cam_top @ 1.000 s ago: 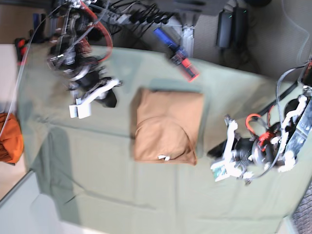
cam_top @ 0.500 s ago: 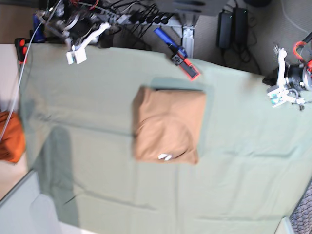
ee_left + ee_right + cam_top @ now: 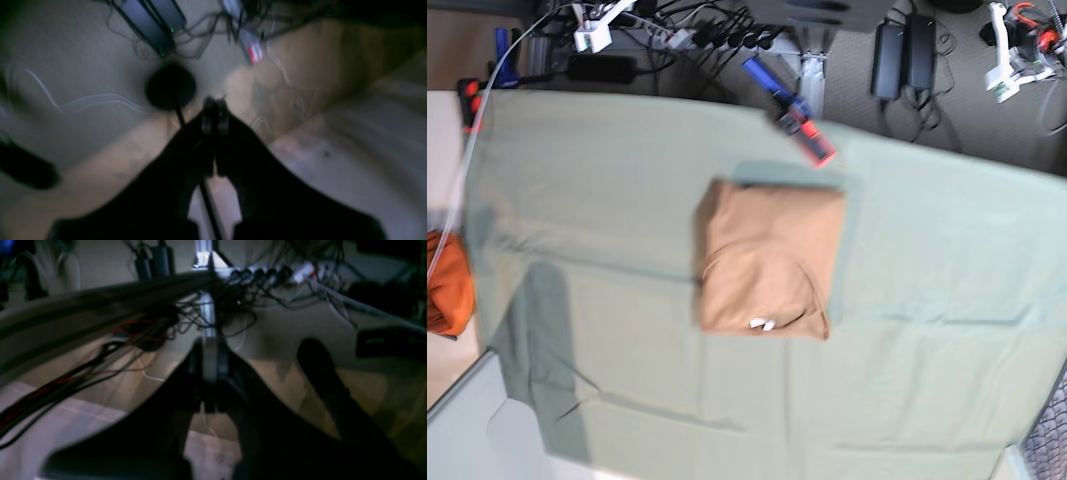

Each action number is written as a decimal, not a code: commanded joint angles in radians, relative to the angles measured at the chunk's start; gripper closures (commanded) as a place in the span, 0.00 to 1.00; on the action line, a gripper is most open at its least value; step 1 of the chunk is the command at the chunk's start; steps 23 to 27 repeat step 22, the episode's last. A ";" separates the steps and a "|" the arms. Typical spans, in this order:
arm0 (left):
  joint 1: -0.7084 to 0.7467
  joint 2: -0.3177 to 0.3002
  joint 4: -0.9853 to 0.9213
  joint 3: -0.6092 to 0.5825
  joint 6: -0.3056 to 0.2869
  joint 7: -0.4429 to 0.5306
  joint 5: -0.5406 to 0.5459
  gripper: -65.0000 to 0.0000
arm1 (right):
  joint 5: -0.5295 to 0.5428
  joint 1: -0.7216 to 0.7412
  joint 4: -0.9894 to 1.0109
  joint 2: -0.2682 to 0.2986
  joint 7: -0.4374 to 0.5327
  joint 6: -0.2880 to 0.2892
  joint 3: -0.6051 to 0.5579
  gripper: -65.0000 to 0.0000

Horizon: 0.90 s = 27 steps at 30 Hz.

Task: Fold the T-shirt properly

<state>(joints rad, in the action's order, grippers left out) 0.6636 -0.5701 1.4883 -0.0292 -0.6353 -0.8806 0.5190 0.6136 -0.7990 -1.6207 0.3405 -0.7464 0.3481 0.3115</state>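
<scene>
The tan T-shirt (image 3: 767, 258) lies folded into a compact rectangle in the middle of the pale green sheet (image 3: 927, 300), its small white label (image 3: 761, 324) at the near edge. Neither gripper touches it. My right gripper (image 3: 590, 38) is beyond the table's far left corner, over the cables. My left gripper (image 3: 1004, 82) is beyond the far right corner, over the floor. In the left wrist view the left gripper (image 3: 213, 111) is shut on nothing above the floor. The right wrist view shows the right gripper (image 3: 208, 356) shut and empty too, in front of a cable tangle.
A darker orange cloth bundle (image 3: 445, 285) sits at the left edge. A blue and red tool (image 3: 797, 125) lies at the sheet's far edge, just behind the T-shirt. Black power bricks (image 3: 905, 55) and a power strip with cables (image 3: 717, 35) lie on the floor beyond.
Both arms have pulled back from beside the T-shirt, off the table, to the far corners. The T-shirt has stayed in place, folded.
</scene>
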 commanded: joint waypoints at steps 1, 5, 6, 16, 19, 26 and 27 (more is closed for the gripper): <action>-0.031 0.001 -0.049 -0.006 -0.004 -0.004 -0.002 1.00 | -0.013 0.021 0.038 0.008 0.008 0.100 -0.010 1.00; -0.181 0.050 -0.324 -0.111 0.031 -0.003 -0.036 1.00 | -0.067 0.148 0.274 0.008 0.001 0.095 -0.079 1.00; -0.225 0.063 -0.399 -0.154 0.050 0.010 -0.051 1.00 | -0.087 0.180 0.335 0.008 0.002 0.093 -0.098 1.00; -0.653 0.288 -1.123 -0.510 0.229 0.203 -0.068 1.00 | -0.291 0.492 0.805 -0.076 -0.040 0.067 -0.156 1.00; -0.694 0.336 -1.163 -0.531 0.248 0.196 -0.068 1.00 | -0.296 0.520 0.840 -0.089 -0.046 0.066 -0.155 1.00; -0.694 0.360 -1.153 -0.531 0.263 0.214 -0.068 1.00 | -0.296 0.521 0.836 -0.093 -0.010 0.066 -0.154 1.00; -0.694 0.360 -1.153 -0.531 0.263 0.214 -0.068 1.00 | -0.296 0.521 0.836 -0.093 -0.010 0.066 -0.154 1.00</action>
